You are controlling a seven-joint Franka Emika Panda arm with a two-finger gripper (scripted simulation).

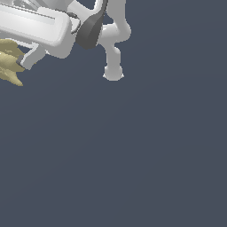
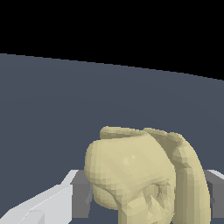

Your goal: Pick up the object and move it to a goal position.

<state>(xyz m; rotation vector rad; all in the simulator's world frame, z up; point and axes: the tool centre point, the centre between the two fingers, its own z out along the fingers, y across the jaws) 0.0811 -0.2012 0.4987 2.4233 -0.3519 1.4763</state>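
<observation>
Desk (image 1: 133, 155) far under jaws. Arm (image 1: 113, 40) raised. Jaws (image 2: 144, 197) clamped on object (image 2: 140, 175); object sits between them, lifted. Your pickup looks done; carry to goal remains, goal not visible.

This is showing a bare simulated test scene, not a real room. A flat, featureless slate-grey floor (image 1: 133, 155) is filling the exterior view from the centre out to six o'clock, with no texture or walls. In the wrist view that plane is ending in black void toward twelve o'clock. The white robot arm (image 1: 113, 48) and faceted yellow object (image 2: 140, 175) are looking computer-rendered.
</observation>
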